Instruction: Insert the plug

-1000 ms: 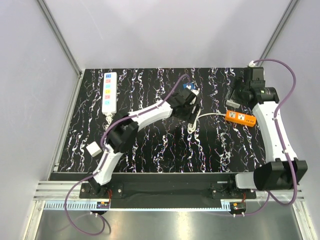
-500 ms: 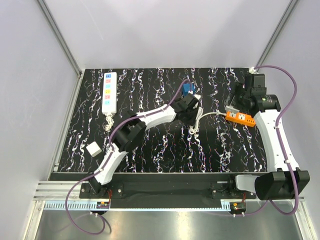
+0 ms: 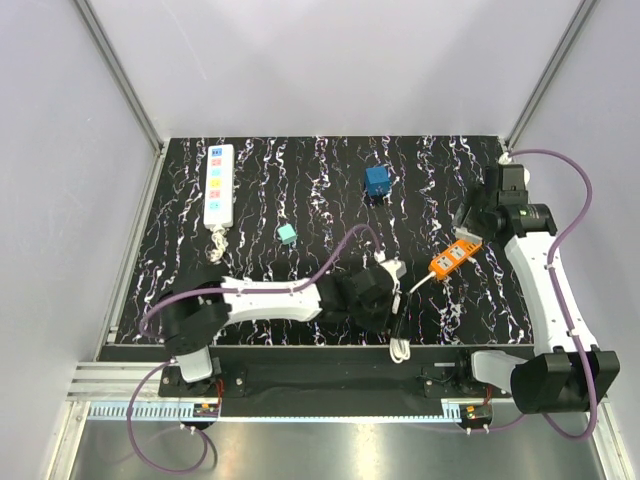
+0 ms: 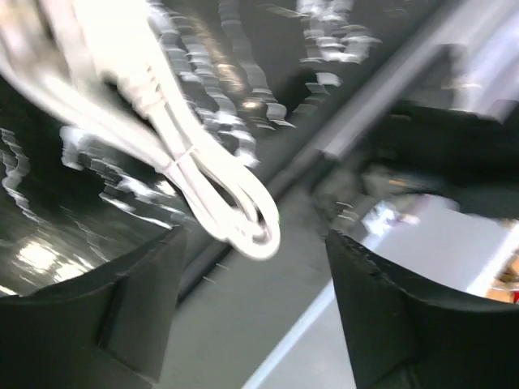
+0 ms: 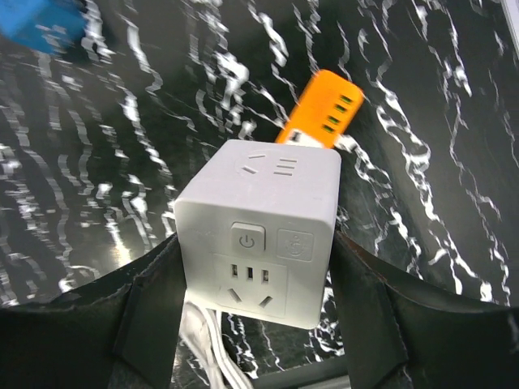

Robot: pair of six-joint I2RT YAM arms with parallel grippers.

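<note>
Though blurry, cord [image 4: 212, 188] beyond left claw [image 4: 253, 241]

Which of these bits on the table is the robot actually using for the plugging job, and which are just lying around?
Likely part of the job: white cube socket, orange power strip, white cable.

Just lying about: blue cube, small teal block, long white power strip at the far left.
</note>
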